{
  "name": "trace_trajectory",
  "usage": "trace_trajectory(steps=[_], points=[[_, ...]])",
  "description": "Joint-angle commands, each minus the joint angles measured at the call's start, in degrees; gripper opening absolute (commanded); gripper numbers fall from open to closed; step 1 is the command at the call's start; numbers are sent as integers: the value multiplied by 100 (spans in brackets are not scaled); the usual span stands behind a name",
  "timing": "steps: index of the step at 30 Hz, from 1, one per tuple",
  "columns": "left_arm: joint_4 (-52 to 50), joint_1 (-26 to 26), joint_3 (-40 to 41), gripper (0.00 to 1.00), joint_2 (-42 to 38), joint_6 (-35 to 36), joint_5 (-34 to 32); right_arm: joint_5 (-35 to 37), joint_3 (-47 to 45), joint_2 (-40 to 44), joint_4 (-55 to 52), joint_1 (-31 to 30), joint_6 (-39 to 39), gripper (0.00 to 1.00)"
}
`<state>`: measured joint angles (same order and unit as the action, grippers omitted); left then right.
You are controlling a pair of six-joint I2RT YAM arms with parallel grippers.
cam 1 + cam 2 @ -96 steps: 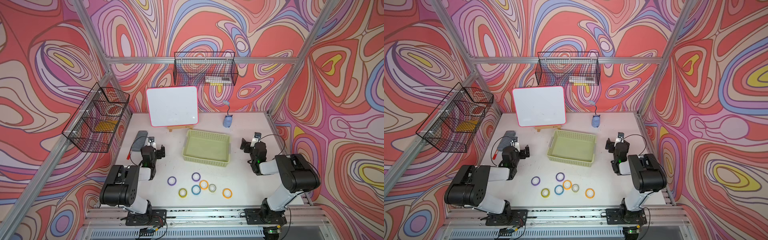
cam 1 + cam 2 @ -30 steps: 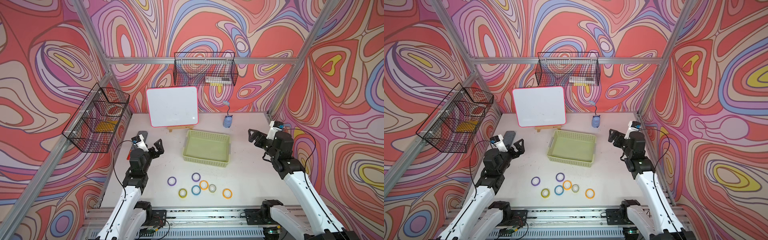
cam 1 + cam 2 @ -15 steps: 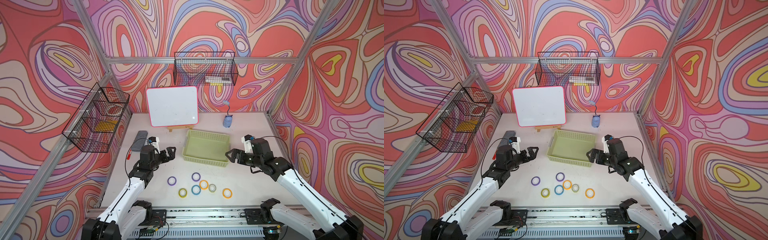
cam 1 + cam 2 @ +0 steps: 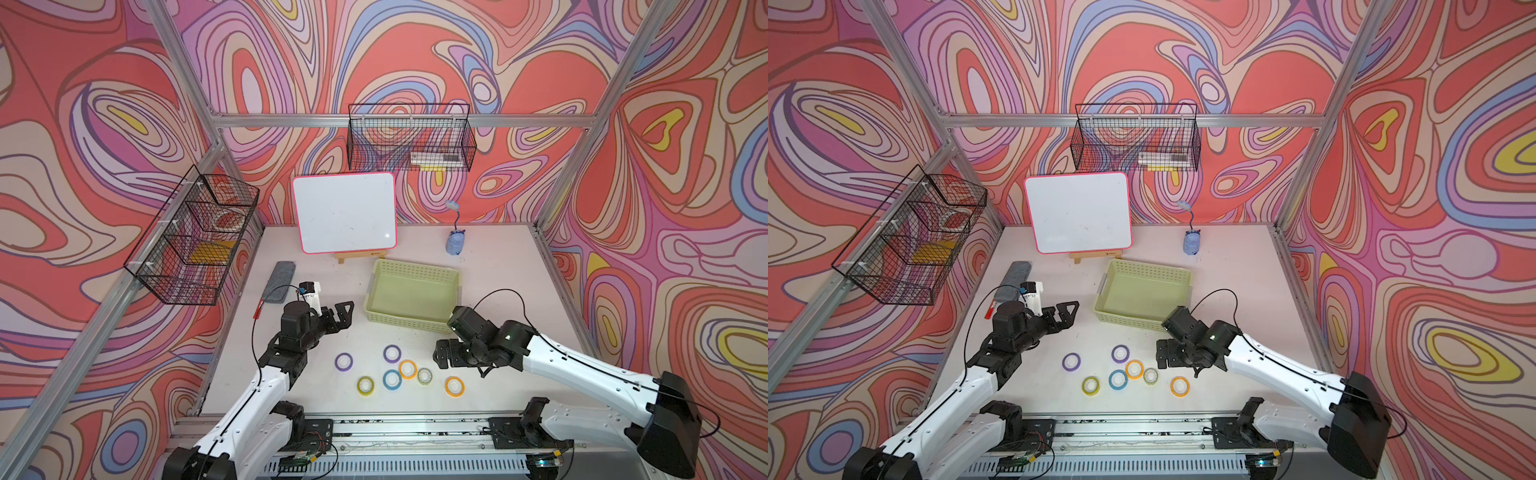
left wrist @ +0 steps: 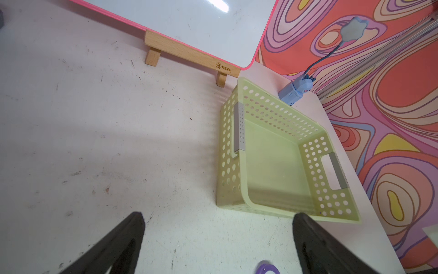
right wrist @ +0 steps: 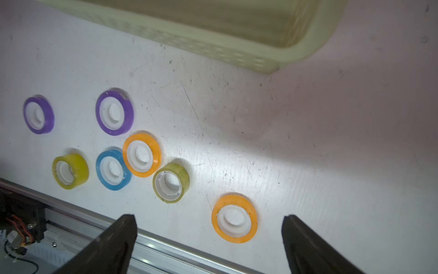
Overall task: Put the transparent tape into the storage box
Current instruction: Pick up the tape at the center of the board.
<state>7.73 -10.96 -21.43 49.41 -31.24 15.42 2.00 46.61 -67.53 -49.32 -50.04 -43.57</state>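
Observation:
The transparent tape (image 4: 424,376) (image 4: 1150,376) is a clear, olive-tinted roll lying flat among coloured rolls near the table's front; the right wrist view shows the tape (image 6: 171,182) too. The storage box (image 4: 413,297) (image 4: 1144,291) (image 5: 272,161) (image 6: 213,28), a pale yellow-green perforated basket, sits empty behind the rolls. My right gripper (image 4: 442,355) (image 4: 1163,353) (image 6: 208,218) hangs open just right of the rolls, its fingers well above the table behind an orange roll (image 6: 234,219), with the transparent tape just beyond them. My left gripper (image 4: 343,318) (image 4: 1065,313) (image 5: 219,217) is open and empty, left of the box.
Two purple rolls (image 4: 343,361) (image 4: 392,353), a yellow one (image 4: 365,385), a blue one (image 4: 392,379) and a second orange one (image 4: 408,369) surround the tape. A whiteboard (image 4: 345,212) on an easel, a blue gadget (image 4: 455,243), a grey pad (image 4: 279,280), a red pen (image 4: 259,308) and wall-hung wire baskets (image 4: 409,137) are further back.
Both arms have unfolded. The right gripper moved from beside the box's right end to the rolls at the front. The left gripper moved slightly toward the box. Both stayed open.

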Motion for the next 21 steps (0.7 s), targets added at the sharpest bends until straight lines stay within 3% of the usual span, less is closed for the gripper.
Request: trace_trajectory(steps=[1,9,17,21], points=[[186,-20,86,99,-133,132,-128,466,-62,-364,-458,-352,-438,98],[79,-19,45,99,-27,172,-182,369,-223,-883,-317,-775,-604,97],[48,-20,42,99,-78,191,-240,-28,-539,-1057,129,-803,-571,83],[37,-18,51,99,-77,180,-256,1,-506,-1186,203,-848,-571,82]])
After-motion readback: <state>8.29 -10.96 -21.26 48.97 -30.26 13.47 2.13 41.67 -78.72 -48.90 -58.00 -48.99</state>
